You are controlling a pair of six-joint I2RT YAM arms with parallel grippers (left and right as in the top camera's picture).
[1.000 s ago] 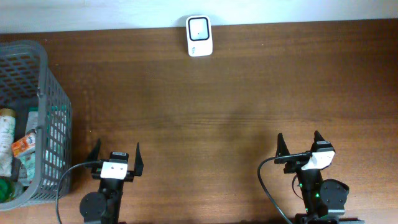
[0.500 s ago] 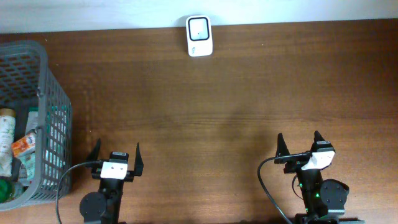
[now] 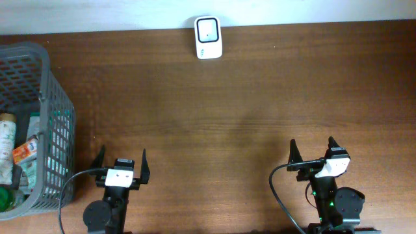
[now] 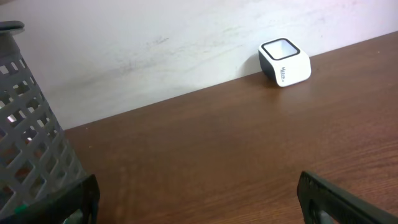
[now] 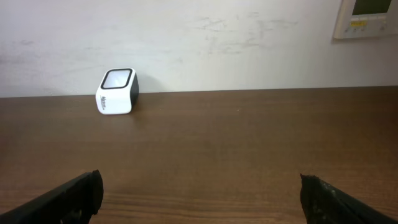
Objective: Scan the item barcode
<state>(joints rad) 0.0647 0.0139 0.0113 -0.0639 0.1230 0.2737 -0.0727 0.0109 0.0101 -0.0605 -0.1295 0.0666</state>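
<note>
A white barcode scanner with a dark window stands at the table's far edge by the wall; it also shows as the scanner in the left wrist view and the scanner in the right wrist view. Several packaged items lie in a grey mesh basket at the far left. My left gripper stands open near the front edge, just right of the basket, with nothing between its fingers. My right gripper is open and empty at the front right.
The basket wall rises close on the left of the left gripper. A white wall runs along the table's far edge, with a wall panel at the upper right. Bare brown wood lies between the grippers and the scanner.
</note>
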